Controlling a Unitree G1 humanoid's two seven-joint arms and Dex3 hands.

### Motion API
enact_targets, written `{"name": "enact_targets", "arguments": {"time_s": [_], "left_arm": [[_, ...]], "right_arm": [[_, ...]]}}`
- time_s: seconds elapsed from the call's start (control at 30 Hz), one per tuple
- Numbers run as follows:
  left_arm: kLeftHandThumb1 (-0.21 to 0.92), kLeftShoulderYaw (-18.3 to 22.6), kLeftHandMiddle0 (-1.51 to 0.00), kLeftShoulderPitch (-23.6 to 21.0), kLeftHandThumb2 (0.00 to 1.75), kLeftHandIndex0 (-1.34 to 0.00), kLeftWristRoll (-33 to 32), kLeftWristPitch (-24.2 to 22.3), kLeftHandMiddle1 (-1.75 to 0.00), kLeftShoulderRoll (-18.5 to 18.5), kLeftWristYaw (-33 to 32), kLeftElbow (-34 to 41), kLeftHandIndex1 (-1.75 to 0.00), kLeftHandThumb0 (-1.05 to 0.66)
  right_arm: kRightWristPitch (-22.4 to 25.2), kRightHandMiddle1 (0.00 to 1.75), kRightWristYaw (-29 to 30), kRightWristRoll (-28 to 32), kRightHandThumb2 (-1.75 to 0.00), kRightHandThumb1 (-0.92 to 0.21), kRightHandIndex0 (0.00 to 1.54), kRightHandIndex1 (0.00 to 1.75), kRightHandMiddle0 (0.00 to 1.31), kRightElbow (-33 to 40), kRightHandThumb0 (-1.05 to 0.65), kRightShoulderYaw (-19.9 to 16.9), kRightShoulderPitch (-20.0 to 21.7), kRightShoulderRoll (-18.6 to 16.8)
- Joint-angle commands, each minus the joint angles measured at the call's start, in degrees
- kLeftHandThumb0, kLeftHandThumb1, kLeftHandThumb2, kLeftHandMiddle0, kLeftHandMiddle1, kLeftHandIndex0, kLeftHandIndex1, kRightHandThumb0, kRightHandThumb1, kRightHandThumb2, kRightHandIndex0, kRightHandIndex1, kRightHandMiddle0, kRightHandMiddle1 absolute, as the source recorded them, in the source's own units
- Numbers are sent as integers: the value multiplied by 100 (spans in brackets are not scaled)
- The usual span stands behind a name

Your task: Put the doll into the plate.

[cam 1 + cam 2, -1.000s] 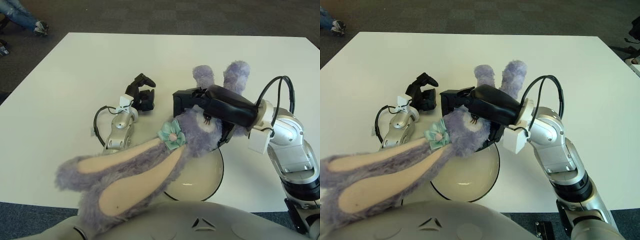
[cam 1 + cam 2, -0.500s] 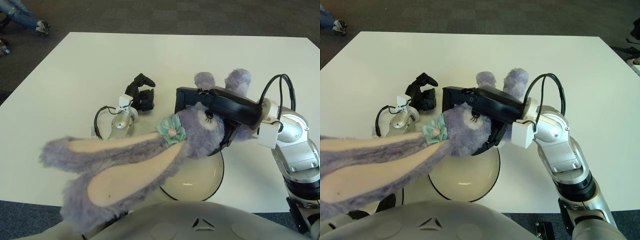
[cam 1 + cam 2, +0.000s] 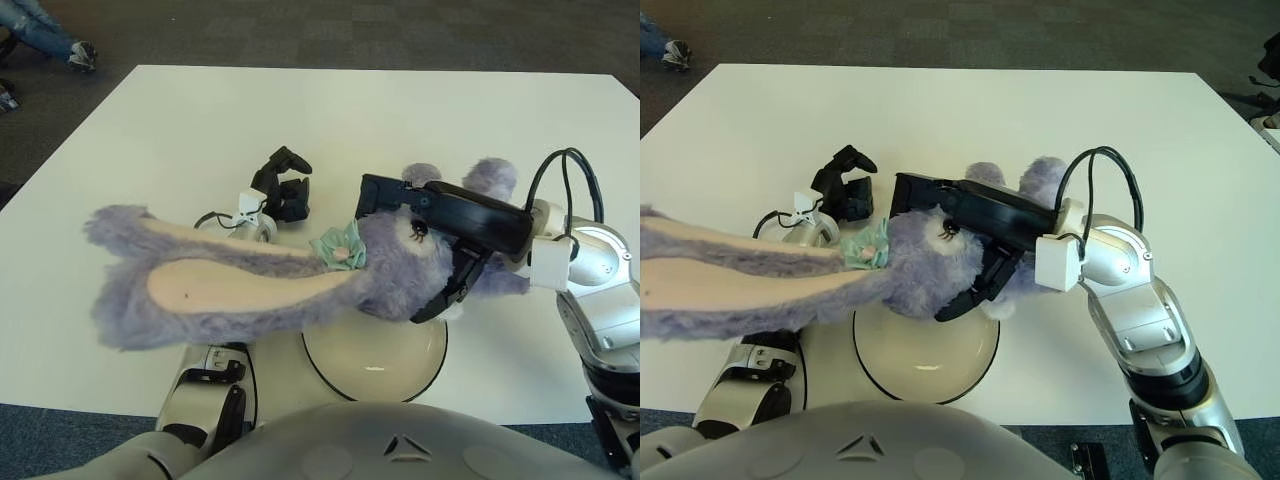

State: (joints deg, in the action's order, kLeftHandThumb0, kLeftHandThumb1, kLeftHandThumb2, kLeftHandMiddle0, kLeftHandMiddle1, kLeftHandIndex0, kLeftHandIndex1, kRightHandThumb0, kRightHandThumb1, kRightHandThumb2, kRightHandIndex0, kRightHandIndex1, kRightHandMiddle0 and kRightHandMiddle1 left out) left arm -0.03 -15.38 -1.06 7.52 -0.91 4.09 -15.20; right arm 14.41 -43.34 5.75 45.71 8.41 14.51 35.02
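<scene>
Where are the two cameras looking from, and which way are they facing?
Left eye view: on the robot's head, facing forward and down at the white table; shows its chest, both arms, the right robot hand gripping the bunny doll.
Right eye view: slightly to the right, same direction; left robot hand shows beyond the doll's ears.
Both share the doll held above the plate.

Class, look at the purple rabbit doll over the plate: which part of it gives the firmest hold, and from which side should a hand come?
Grip the doll at its round head and body, coming from the right, as the right robot hand does now. That part is compact, while the long floppy ears trail left and would probably sag or swing. The left robot hand shows idle beyond the ears, so the right side is open above the plate.
</scene>
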Motion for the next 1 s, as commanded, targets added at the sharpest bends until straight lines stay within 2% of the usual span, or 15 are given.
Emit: {"name": "enact_targets", "arguments": {"time_s": [0.0,0.1,0.23,0.3,0.33,0.37,0.43,0.53,0.7,0.73,0.8,0.83,0.9,0.97], "left_arm": [[47,4,-112,-27,112,-49,-7,-42,-175,-22,18,66,-175,-43],[47,2,-112,-23,112,-49,-5,-43,-175,-20,16,75,-175,-43],[47,-24,-112,0,113,-49,33,-46,-175,-8,-13,122,-175,-43],[46,-28,-113,3,113,-50,45,-40,-175,-5,-21,127,-175,-43],[46,-29,-113,3,113,-50,49,-37,-175,-3,-25,127,-175,-43],[46,-29,-113,3,113,-50,52,-35,-175,-1,-26,128,-175,-43],[46,-25,-113,3,113,-50,47,-21,-175,2,-23,124,-175,-43],[46,-44,-113,11,113,-50,99,34,-175,16,-63,128,-175,-43],[43,-56,-116,6,117,-52,206,117,-175,21,-118,117,-175,-44],[43,-64,-116,9,118,-53,222,123,-175,31,-127,121,-175,-45],[42,-84,-117,16,119,-53,246,127,-175,46,-143,144,-175,-45],[41,-89,-117,23,120,-54,242,124,-175,57,-146,164,-175,-45],[40,-95,-118,35,121,-55,233,128,-175,81,-154,187,-175,-45],[40,-99,-119,41,122,-55,233,139,-175,101,-164,196,-175,-45]], "right_arm": [[86,147,-262,265,-81,-92,0,99,7,46,-51,-250,128,309],[172,130,-413,472,-94,-92,0,86,2,14,-61,-424,206,473],[298,103,-607,725,-100,-92,0,69,0,-47,-65,-675,407,722],[-431,96,-299,296,-98,-92,2,66,0,-202,-64,-389,240,366],[-1000,95,-58,-24,-98,-92,2,65,0,-358,-64,-171,124,112],[-1396,89,105,-239,-94,-92,9,57,0,-476,-63,-27,47,-54],[-413,85,-108,106,-93,-92,11,50,0,90,-63,-195,666,328],[-482,71,-600,233,-94,-92,9,43,0,-106,-60,-157,729,608],[-484,66,-728,395,-92,-92,11,41,0,-156,-51,-358,770,746],[-859,65,-466,49,-91,-92,11,41,0,-287,-50,-183,622,532],[-1217,74,-89,-438,-89,-92,12,42,0,-202,-51,70,330,268],[-916,77,-265,-73,-88,-92,12,42,0,-187,-51,-88,328,408],[-469,66,-640,601,-88,-92,6,30,0,-261,-49,-476,470,725],[-359,56,-807,881,-89,-92,2,18,0,-352,-42,-713,591,873]]}}
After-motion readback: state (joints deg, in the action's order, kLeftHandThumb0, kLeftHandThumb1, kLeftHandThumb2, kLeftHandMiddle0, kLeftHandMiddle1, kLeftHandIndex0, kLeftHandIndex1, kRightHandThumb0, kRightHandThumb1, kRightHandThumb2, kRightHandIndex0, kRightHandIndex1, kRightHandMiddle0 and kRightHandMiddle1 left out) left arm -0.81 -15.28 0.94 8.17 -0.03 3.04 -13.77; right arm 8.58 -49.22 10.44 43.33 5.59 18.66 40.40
